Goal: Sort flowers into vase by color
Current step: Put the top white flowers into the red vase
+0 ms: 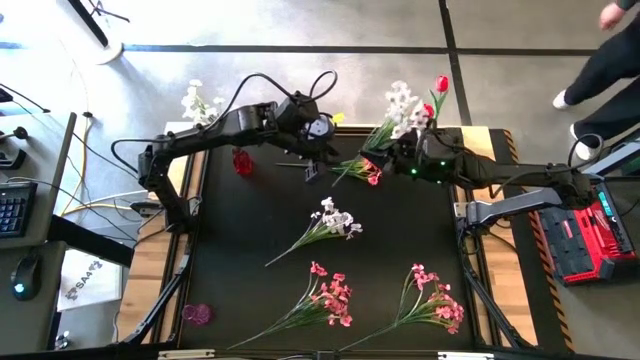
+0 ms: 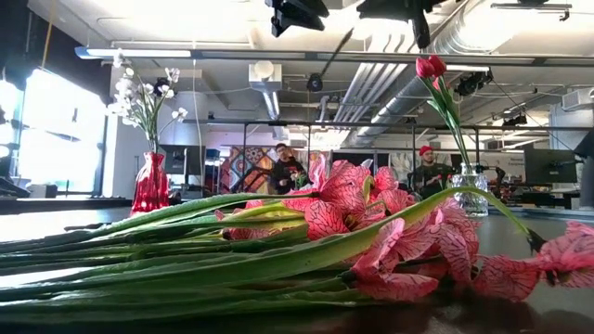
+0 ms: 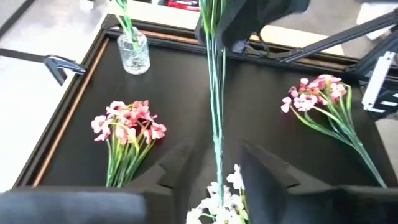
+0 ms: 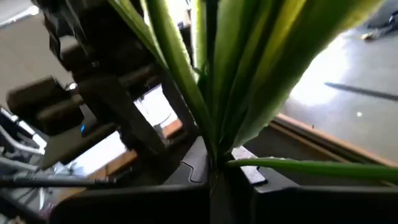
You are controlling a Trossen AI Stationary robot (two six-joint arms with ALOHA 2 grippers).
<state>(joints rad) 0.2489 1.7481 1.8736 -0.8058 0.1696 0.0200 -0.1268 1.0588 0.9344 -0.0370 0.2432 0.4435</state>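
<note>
The landmark here is the clear glass vase (image 1: 432, 128) at the far right corner of the dark surface (image 1: 250, 230), which already holds two red tulips (image 1: 441, 84).

The right gripper (image 1: 395, 155) sits just beside that vase, on the side toward the middle of the surface, and is pressed together on the stems of a white flower spray (image 1: 365, 170); its wrist view shows green stems and leaves (image 4: 211, 81) pinched right at the fingers. The spray's long axis runs roughly from the vase toward the left gripper (image 1: 310, 172). The stem (image 3: 216, 112) runs straight out from between the left fingers (image 3: 177, 168), which stand slightly apart around it without clearly pinching. Only the right gripper holds the spray, with the right arm much the nearer to the vase.

The spray has white blossoms and long thin green stems; it looks light and floppy, so I judge the free end may sag or swing once lifted.

Farther from the vase, another white spray (image 1: 335, 222) lies near the middle of the surface, and two pink sprays (image 1: 330, 295) (image 1: 435, 300) lie along the near edge. A red vase (image 1: 241, 160) stands near the left arm, well apart from the clear one.
</note>
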